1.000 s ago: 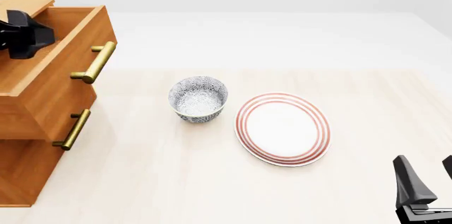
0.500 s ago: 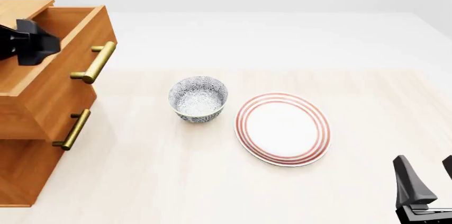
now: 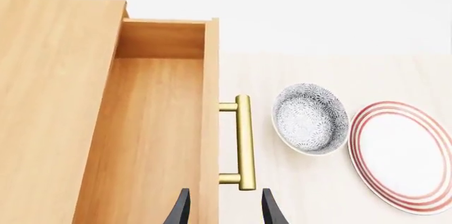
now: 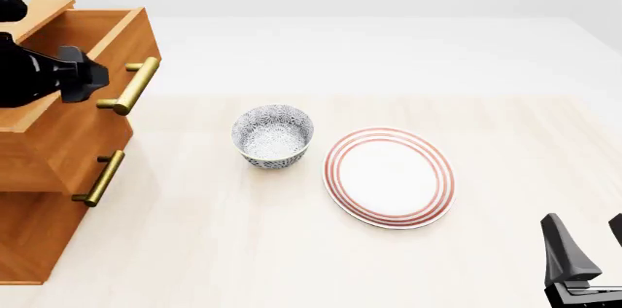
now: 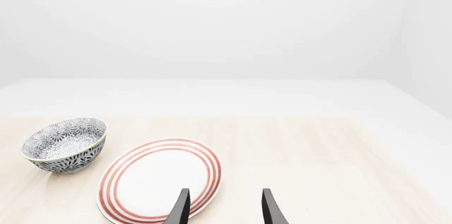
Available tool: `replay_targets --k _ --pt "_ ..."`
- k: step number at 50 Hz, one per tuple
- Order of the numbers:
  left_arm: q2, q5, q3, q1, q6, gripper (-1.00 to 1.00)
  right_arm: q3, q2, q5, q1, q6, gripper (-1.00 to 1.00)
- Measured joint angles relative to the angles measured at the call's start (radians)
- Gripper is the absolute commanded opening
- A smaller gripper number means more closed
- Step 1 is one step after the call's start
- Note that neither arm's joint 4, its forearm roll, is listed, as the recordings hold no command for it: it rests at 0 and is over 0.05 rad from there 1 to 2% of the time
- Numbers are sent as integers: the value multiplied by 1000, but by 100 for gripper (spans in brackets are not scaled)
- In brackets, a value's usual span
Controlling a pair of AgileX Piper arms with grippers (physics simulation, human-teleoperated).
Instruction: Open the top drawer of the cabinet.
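Since the top drawer (image 4: pixel 73 97) is already drawn well out of the cabinet (image 4: pixel 29 239), the main risk is judged to be a knock from the left gripper (image 3: pixel 224 211), whose fingers are parted and hold nothing; seen from the left wrist, one fingertip (image 3: pixel 182 208) sits over the drawer's open inside, behind the front board, and the other (image 3: pixel 270 209) just outside the gold bar handle (image 3: pixel 244 142), so a careless descent or sideways swing could catch the handle or the front edge and push the drawer back in, or tip the cabinet; a further pull could be expected to just open the drawer wider. Nearest the camera in the front view, the right gripper (image 4: pixel 585 250) is seen low at the table's near right corner, its fingers apart and empty, well away from everything; farther out lie the red-ringed plate (image 4: pixel 390 177) and the patterned bowl (image 4: pixel 273 135), just beside each other, which a wide sweep could strike; at the far left the top drawer is found directly beneath and ahead of the left gripper, above the lower drawer's handle (image 4: pixel 100 177).
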Motion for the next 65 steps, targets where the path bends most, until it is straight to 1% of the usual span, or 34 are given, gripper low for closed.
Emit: replay_targets --k 31,45,65 --pt "35 -74 65 -16 -32 100 0 -1 2 -2 0 100" --pt "55 -80 65 -37 -32 100 0 -2 2 -2 0 100" --pt "85 -77 52 -103 -32 100 -1 -2 3 -2 0 100"
